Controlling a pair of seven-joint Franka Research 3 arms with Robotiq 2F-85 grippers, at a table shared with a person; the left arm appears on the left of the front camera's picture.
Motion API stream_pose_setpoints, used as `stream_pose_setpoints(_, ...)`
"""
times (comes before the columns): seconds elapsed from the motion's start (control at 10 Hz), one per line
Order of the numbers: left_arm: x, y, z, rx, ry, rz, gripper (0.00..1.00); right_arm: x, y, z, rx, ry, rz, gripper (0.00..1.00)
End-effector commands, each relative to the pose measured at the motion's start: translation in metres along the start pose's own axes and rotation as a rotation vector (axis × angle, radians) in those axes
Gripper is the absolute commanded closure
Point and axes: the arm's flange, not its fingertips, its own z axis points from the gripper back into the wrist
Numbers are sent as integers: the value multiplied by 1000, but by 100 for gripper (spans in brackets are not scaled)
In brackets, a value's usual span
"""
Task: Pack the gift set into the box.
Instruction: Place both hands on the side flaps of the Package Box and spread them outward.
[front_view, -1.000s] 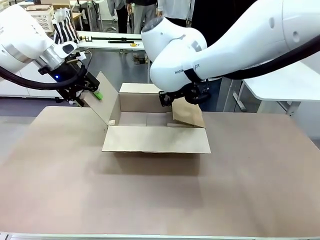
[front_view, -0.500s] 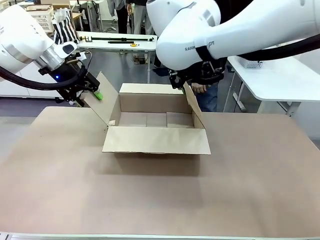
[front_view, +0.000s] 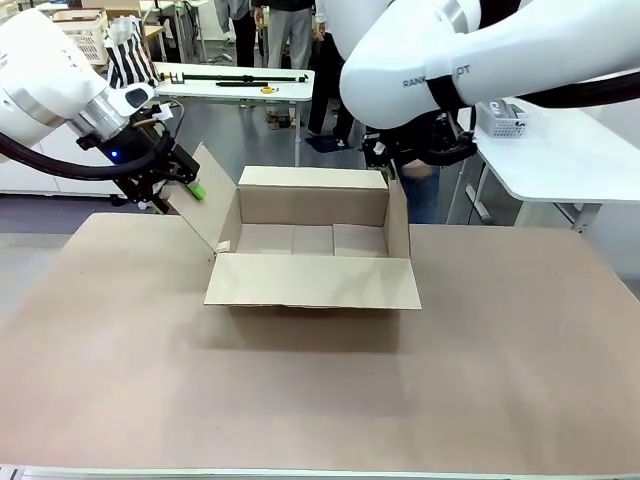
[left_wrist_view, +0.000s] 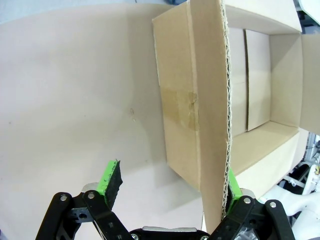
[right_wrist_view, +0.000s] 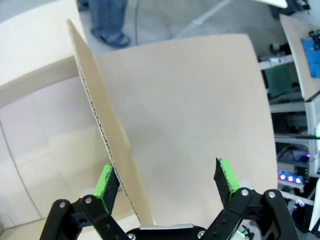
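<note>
Straddling the box (front_view: 312, 282) flaps with both arms.
Left jaws spread around the left flap (front_view: 212, 205); right jaws spread around the right flap (front_view: 400, 222).

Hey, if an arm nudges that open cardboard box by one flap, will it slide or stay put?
The box likely slides easily: it looks empty, so light, on a smooth table. The left flap would probably bend before carrying a push; its edge shows thin corrugated board. Shallow and wide, it seems unlikely to tip.

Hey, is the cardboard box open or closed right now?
Open: the box has its flaps standing or folded outward, with its floor visible.
</note>
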Motion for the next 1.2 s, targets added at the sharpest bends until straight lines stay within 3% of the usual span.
stream_pose_setpoints(0.0,-2,0,0,15,-3,0,0,4,9,0,4,-3,29,0)
stream_pose_setpoints(0.2,-2,0,0,15,-3,0,0,-2,7,0,5,1,10,0)
stream_pose_setpoints(0.5,-2,0,0,15,-3,0,0,21,-65,-39,326,194,55,0)
stream_pose_setpoints(0.7,-2,0,0,15,-3,0,0,37,-103,-71,425,255,24,0)
stream_pose_setpoints(0.9,-2,0,0,15,-3,0,0,45,-141,-101,666,284,25,0)
stream_pose_setpoints(1.1,-2,0,0,15,-3,0,0,45,-154,-137,782,352,32,0)
